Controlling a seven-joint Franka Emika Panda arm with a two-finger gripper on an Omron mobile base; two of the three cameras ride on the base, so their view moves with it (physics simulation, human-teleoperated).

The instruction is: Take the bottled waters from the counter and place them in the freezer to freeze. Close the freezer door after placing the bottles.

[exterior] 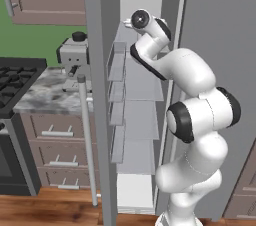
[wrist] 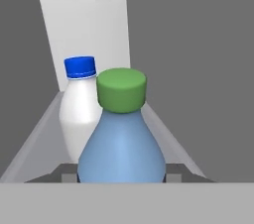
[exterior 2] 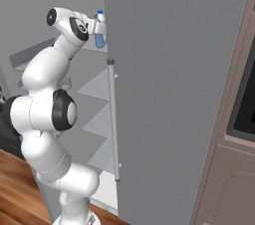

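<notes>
In the hand view a teal-tinted bottled water with a green cap [wrist: 121,134] stands upright, close up, between my finger tips [wrist: 65,173]. My gripper [wrist: 121,174] is shut on it. Just behind it to the left, a white bottled water with a blue cap [wrist: 79,104] stands on the pale grey shelf [wrist: 34,143]. The right base view shows my gripper [exterior 2: 98,27] with the bottle [exterior 2: 99,40] high inside the freezer [exterior 2: 94,94]. The freezer door [exterior: 100,95] stands open, edge-on, with inner bins [exterior: 117,115] and a long silver handle [exterior: 86,140]. The counter [exterior: 45,95] lies to the left.
A coffee machine [exterior: 75,57] stands on the counter, and a black stove [exterior: 17,80] is at the far left. The plain right-hand fridge door [exterior 2: 174,94] is shut, close beside my arm. Lower freezer shelves [exterior: 140,120] sit below my hand.
</notes>
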